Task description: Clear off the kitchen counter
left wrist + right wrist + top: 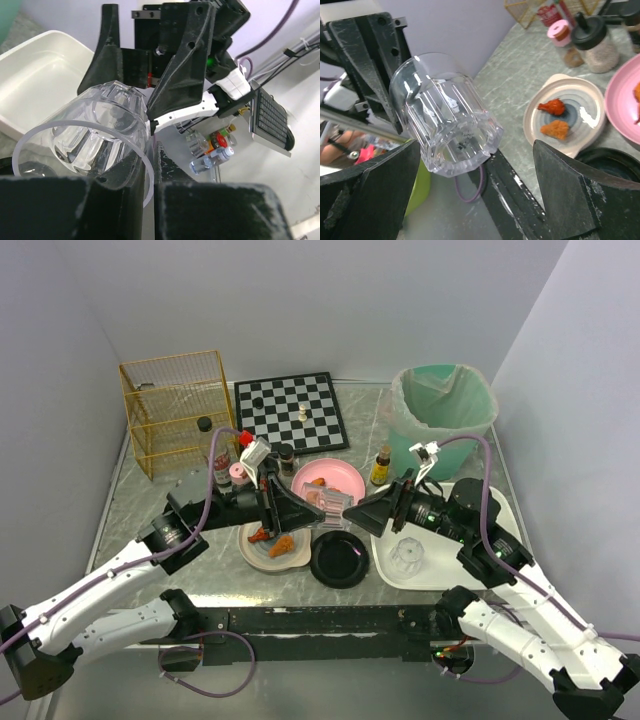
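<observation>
While the left claw (151,162) pinches a glass tumbler (95,132), the right claw (475,150) gapes; a plate (585,100) holds fried pieces (555,129).

We find no writing we can read. On the tabletop (135,510), the dark bottle (220,468) by the near left corner of the chessboard (291,412) has a label, but its print is too small for us. The amber bottle (381,466) off the chessboard's near right corner has a yellow label, equally illegible. Faint marks on the base of the clear glass (457,145) are unreadable.
</observation>
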{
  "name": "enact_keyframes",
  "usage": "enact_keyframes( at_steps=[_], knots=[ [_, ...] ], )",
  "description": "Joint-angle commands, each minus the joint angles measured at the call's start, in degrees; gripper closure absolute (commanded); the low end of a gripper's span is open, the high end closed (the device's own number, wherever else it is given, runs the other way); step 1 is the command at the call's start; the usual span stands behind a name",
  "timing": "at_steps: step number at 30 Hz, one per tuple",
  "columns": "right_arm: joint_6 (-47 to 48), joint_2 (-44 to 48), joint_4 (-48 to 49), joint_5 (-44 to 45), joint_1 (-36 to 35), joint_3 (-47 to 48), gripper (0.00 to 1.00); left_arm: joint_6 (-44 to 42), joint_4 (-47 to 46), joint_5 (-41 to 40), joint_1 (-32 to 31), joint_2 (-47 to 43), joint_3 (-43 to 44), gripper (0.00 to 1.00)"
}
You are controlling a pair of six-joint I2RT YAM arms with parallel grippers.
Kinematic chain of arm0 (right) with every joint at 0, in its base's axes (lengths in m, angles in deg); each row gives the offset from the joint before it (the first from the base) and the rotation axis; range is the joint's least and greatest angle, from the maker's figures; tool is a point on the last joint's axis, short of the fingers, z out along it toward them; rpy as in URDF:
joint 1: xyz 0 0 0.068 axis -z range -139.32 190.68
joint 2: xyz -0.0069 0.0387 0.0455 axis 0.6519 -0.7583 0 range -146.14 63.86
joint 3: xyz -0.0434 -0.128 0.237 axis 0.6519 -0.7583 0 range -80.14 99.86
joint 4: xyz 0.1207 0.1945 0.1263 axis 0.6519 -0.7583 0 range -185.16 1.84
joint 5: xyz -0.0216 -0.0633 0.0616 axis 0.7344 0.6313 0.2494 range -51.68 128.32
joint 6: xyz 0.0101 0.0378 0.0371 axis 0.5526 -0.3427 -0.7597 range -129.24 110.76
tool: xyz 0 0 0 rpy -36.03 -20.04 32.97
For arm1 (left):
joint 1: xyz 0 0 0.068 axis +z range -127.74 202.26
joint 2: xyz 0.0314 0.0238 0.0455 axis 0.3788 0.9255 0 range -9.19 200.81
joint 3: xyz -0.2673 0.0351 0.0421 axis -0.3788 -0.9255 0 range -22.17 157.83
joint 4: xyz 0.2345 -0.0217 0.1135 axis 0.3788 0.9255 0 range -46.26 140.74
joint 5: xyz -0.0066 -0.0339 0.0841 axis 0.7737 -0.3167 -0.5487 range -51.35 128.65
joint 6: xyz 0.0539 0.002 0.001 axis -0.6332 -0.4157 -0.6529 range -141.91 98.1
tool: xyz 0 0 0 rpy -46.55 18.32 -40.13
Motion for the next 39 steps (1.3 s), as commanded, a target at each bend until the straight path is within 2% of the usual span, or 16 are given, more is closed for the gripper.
enact_keyframes(
  at_steps=[1,8,15,25,27,32,33,35,36,37,38,39],
  knots=[
    [-1.4,-0.8,6.3,-3.6,0.3,-0.4,0.0,0.9,-8.4,4.7,0.3,-1.5,0.4,1.0],
    [-4.7,-1.7,13.6,-8.1,0.4,-3.1,0.0,2.3,-13.5,5.8,0.3,-1.0,-0.8,0.99],
    [-5.9,-1.7,16.3,-10.0,0.4,-4.1,0.02,5.4,-19.6,6.8,0.3,0.3,-2.0,0.99],
    [-7.5,-3.1,19.5,-12.3,0.4,-4.6,0.16,5.4,-19.9,6.8,0.3,1.1,-1.5,0.99],
    [-8.1,-3.8,20.9,-13.0,0.4,-5.0,0.24,5.3,-19.7,6.7,0.3,1.6,-1.1,0.99],
    [-9.1,-4.0,23.0,-13.8,0.4,-5.7,0.52,5.1,-19.9,6.0,0.2,1.9,-1.2,0.99],
    [-8.9,-4.0,22.6,-13.8,0.4,-5.6,0.61,4.9,-19.6,5.7,0.3,2.0,-1.1,0.99],
    [-8.2,-3.6,20.9,-11.9,0.4,-5.2,0.91,3.8,-17.0,4.3,0.3,2.3,-0.4,0.99],
    [-7.2,-3.0,17.9,-8.9,0.4,-4.7,1.0,2.8,-14.1,3.0,0.3,2.4,0.3,0.95],
    [-6.3,-2.2,14.4,-5.9,0.4,-3.8,1.0,1.5,-10.7,1.4,0.4,2.6,1.2,0.83],
    [-5.2,-1.0,12.5,-2.5,0.4,-3.1,1.0,0.2,-7.9,-0.2,0.5,2.6,1.9,0.62],
    [-4.1,0.5,8.6,1.4,0.4,-2.5,1.0,-0.8,-4.8,-2.2,0.5,2.6,2.7,0.46]
  ],
)
